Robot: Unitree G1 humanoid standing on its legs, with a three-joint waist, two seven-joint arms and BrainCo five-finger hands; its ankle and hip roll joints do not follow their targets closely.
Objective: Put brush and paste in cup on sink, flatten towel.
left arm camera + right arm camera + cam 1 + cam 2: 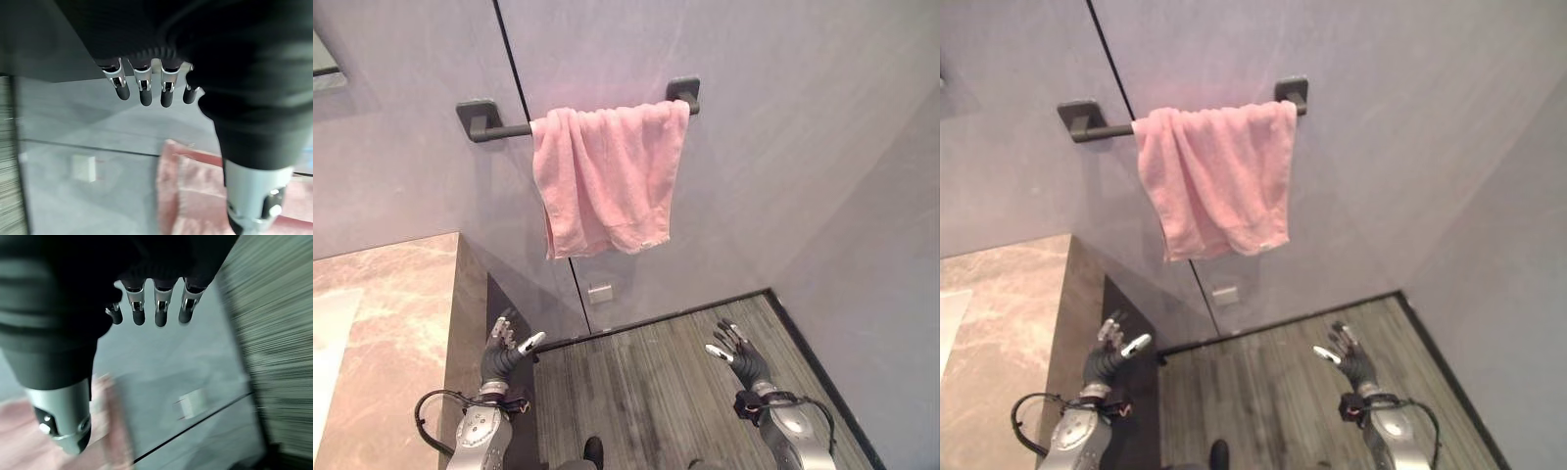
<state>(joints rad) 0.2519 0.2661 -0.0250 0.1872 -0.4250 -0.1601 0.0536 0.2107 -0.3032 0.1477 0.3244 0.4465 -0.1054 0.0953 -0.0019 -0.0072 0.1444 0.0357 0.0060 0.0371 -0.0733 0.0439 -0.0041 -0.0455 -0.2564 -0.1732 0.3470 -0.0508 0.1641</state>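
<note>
A pink towel [605, 176] hangs bunched and rumpled over a dark wall rail [494, 127], covering the rail's right half. Far below it, my left hand [502, 348] is raised beside the counter's dark side panel, fingers straight and holding nothing. My right hand [736, 349] is raised over the wooden floor, also open and bare. In the left wrist view the fingers [142, 90] point toward the wall with the towel [195, 191] past them. The right wrist view has its fingers [159, 313] straight as well.
A beige marble counter [386, 323] fills the lower left, with a pale sink edge [328, 343] at its far left. A small white wall outlet [600, 292] sits below the towel. Grey walls meet at a corner on the right above the wooden plank floor [656, 392].
</note>
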